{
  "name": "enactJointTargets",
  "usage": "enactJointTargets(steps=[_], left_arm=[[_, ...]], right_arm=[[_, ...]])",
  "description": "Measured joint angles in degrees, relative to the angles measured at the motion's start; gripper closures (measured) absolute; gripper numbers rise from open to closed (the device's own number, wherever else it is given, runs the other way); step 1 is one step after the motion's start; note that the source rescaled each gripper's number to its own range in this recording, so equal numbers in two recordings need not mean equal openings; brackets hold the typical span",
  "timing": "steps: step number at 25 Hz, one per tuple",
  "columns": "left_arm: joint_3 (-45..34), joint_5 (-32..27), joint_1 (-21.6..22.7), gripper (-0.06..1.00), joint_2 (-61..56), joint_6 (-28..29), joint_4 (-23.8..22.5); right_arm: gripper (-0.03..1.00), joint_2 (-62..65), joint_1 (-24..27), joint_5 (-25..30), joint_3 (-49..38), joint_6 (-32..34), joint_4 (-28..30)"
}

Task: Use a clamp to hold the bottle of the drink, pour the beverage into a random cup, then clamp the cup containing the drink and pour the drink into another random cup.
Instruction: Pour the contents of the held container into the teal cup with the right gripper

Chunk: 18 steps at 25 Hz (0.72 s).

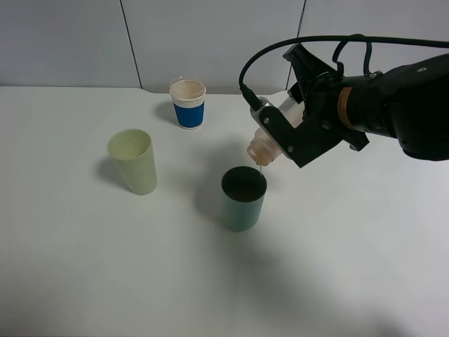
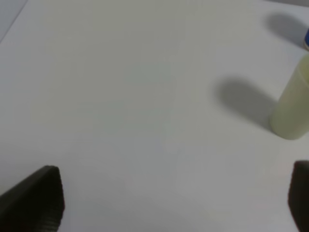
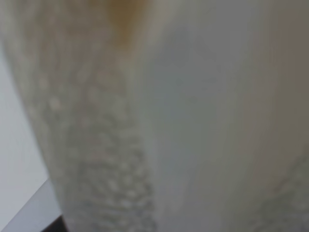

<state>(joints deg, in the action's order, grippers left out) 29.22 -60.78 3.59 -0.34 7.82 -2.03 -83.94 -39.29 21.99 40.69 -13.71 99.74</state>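
In the exterior high view my right gripper is shut on the bottle, which is tipped neck-down just above the teal cup. A thin thread of beige beverage runs from the neck to the cup's rim. Up close, the translucent bottle fills the right wrist view and hides the jaws. The pale yellow-green cup stands upright to the left and also shows in the left wrist view. My left gripper is open over bare table, with one dark finger at each side.
A blue-sleeved paper cup stands at the back near the wall, with beige liquid inside. The white table stretches wide to the front and left. My left arm is outside the exterior high view.
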Motion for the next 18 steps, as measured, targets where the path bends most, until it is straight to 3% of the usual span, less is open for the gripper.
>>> enactJointTargets(steps=[18], left_arm=[[0.00, 0.00, 0.00, 0.15, 0.00, 0.00, 0.00]], right_arm=[[0.97, 0.00, -0.18, -1.15, 0.00, -0.41, 0.00]])
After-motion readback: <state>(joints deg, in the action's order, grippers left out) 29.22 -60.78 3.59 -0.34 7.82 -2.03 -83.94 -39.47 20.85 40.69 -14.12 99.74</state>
